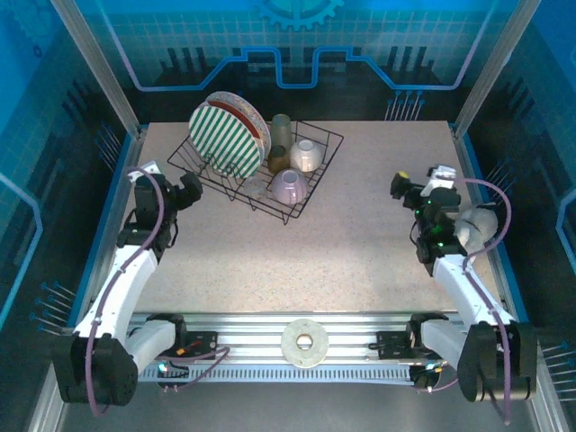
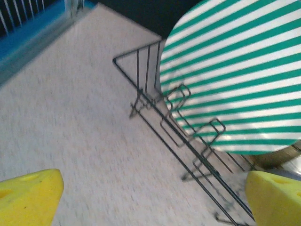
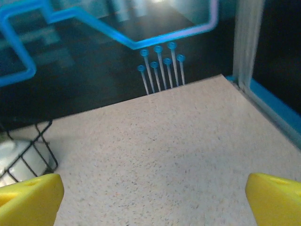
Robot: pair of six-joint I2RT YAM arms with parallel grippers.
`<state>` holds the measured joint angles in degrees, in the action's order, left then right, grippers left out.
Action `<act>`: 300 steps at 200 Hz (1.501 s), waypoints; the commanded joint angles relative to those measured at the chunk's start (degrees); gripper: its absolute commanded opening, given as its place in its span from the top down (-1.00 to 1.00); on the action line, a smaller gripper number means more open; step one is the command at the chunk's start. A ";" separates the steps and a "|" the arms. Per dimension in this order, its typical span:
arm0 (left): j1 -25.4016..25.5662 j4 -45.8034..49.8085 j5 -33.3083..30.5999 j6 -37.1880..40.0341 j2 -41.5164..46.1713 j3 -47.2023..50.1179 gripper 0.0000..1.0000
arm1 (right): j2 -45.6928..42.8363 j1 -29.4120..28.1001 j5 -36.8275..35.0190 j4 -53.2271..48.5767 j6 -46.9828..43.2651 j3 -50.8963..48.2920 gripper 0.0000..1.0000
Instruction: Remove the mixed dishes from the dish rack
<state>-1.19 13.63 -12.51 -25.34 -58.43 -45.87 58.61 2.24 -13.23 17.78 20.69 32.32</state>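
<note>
Now, both claws stand wide open with nothing in them. The left gripper [image 2: 151, 197] hovers just beside the left end of the dish rack [image 1: 256, 191]. The green-and-white striped plate [image 1: 225, 139] stands on edge in the prongs, ahead and to its right, apparently leaning back a little, though the wrist view is blurred. The right gripper [image 3: 153, 197] is well apart from the rack, out to its right, so the left arm looks nearer.

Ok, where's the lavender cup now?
Top view: the lavender cup sits at the near end of the dish rack, in front of the brown cup and cream bowl.
</note>
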 commanded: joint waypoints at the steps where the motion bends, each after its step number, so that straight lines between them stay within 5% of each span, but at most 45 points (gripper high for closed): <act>1: -0.40 20.82 6.01 -14.53 -0.95 -3.28 -0.99 | 0.27 4.39 3.80 -14.31 16.51 5.56 -1.00; 18: 0.76 25.82 6.36 -22.00 -2.97 -5.63 -0.99 | 1.57 3.89 5.57 -22.16 17.59 12.23 -1.00; 43: 1.72 24.73 13.16 -22.12 -3.51 -7.32 -0.99 | 2.64 1.96 6.52 -33.18 18.39 20.41 -1.00; 83: 5.22 30.18 14.81 -27.48 -11.73 -14.74 -0.98 | -0.18 -6.38 -0.95 -39.67 18.83 23.52 -1.00; 123: 11.52 34.22 12.13 -33.85 -23.28 -24.22 -0.70 | -3.37 -13.14 -3.91 -50.05 18.03 26.40 -1.00; 198: 14.55 42.04 9.52 -43.78 -39.38 -41.44 -0.28 | -10.95 -15.39 9.39 -53.98 12.45 24.28 -1.00; 233: 14.45 44.36 10.68 -44.22 -46.19 -47.90 -0.20 | -12.16 -20.57 8.19 -52.59 10.54 23.49 -1.00; 300: 13.98 43.84 10.82 -48.21 -51.08 -48.46 0.03 | -9.27 -21.89 10.59 -46.59 8.40 23.57 -1.00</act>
<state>13.13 55.53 -2.07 -71.40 -107.44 -92.92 48.60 -18.81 -4.29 -31.83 30.50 56.12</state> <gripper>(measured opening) 0.510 0.999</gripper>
